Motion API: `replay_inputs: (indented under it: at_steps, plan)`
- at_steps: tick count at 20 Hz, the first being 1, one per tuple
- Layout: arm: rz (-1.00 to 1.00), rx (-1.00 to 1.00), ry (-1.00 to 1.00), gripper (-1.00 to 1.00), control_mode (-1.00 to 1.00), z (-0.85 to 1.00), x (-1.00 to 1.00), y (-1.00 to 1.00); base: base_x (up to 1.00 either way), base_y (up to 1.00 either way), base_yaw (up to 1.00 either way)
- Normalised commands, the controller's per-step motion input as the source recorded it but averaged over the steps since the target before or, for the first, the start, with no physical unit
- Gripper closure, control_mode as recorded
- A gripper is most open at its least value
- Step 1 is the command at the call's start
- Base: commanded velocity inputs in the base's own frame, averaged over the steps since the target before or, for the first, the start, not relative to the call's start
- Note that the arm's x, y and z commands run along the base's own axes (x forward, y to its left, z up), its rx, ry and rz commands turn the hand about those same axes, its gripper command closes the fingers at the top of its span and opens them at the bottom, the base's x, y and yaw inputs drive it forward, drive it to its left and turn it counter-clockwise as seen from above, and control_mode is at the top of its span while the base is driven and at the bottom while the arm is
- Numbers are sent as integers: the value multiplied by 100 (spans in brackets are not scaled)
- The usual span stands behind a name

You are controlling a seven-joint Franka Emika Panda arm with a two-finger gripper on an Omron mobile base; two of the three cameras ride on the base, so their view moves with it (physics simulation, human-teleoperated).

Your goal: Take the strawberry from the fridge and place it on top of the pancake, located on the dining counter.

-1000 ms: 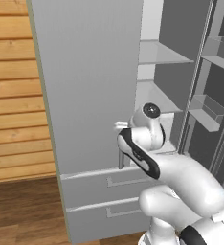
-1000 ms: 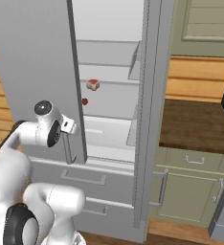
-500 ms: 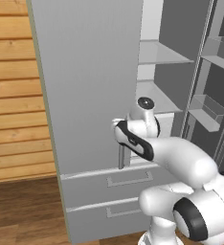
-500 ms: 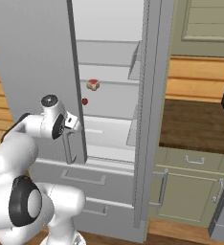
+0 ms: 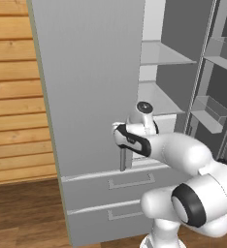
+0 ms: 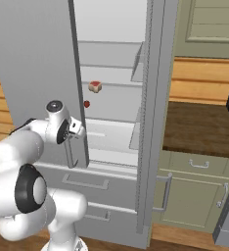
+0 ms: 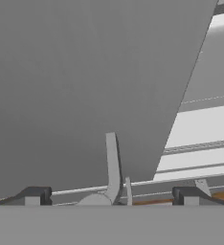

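Fridge point(image 6: 33, 59): tall and light grey; its left door stands ajar, the pale inside with glass shelves shows to the right of that door, and two drawers point(image 5: 120, 186) sit below.
Door handle point(image 7: 112, 162): a vertical grey bar at the door's free edge, low on the door; in the hand view it rises between the two finger tips.
Gripper point(image 7: 109, 196): close up against the door by the upper end of the handle; its dark tips stand wide apart, one on each side of the bar, not touching it as far as can be seen.
Gripper in the base views: point(image 5: 121, 140) from the left, point(image 6: 77, 128) from the right, at handle height just above the top drawer.
Strawberry point(image 6: 86, 104): a tiny dark red berry on a middle shelf inside the fridge, near the shelf's left end.
Pale block point(image 6: 95, 87): red on top, on the same shelf, farther back, just up and right of the strawberry.
Worktop point(image 6: 199, 122): dark brown, to the right of the fridge, over pale green cabinets point(image 6: 194, 191).
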Motion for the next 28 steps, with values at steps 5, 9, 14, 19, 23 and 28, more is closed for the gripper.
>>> replay_inputs:
  at_steps: [5, 9, 14, 19, 23, 28]
  plan:
    - [0, 0, 0, -100, -100, -16, 11, 0, 0, 0, 0]
    - [0, 0, 0, -100, -100, -22, 3, 0, 0, 0, 0]
    - [0, 0, 2, -100, -100, -27, 12, 1, 0, 0, 0]
    - [0, -1, 0, 100, -100, -17, -4, 2, 0, 0, 0]
    - [0, 0, -5, 100, -100, -1, -60, 18, 0, 0, 0]
    - [0, 0, -4, 100, -100, 0, -74, 37, 0, 0, 0]
